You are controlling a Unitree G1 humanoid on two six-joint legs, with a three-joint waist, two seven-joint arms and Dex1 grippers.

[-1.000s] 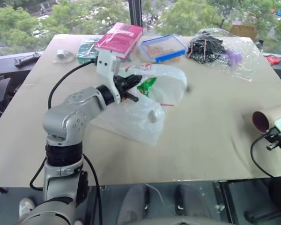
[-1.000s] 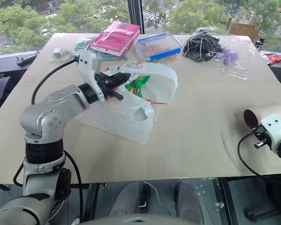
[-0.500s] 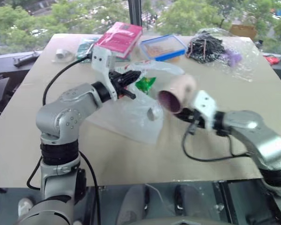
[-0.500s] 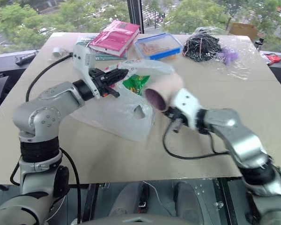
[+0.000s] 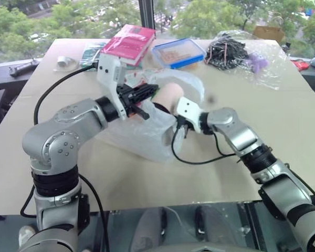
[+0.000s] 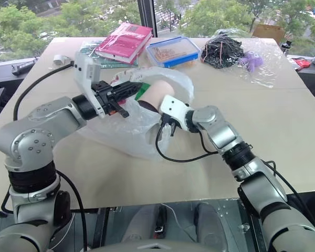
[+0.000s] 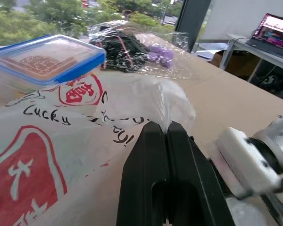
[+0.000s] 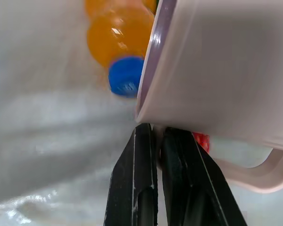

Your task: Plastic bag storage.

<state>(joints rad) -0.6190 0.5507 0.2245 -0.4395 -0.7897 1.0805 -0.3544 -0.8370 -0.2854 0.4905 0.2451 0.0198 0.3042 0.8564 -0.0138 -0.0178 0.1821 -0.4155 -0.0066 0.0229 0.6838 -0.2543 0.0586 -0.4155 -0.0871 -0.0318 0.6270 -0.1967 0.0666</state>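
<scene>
Plastic bag [image 6: 147, 134] mouth is pinched up by your closed left gripper [image 6: 127, 90] — that film could slip. Your right gripper [image 8: 155, 136] clamps the mug [image 6: 156, 95] handle; push carelessly and it snags the bag.

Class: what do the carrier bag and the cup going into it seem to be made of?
Plastic bag: thin translucent plastic film, glossy, crinkled, with red print.
Cup: probably smooth matte plastic or ceramic, pale outside, purple inside, with a moulded handle.

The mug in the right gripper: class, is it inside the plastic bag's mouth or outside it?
Inside. The mug has entered the plastic bag, whose rim the shut left gripper lifts; the right gripper pinches the mug's handle, beside an orange bottle.
</scene>
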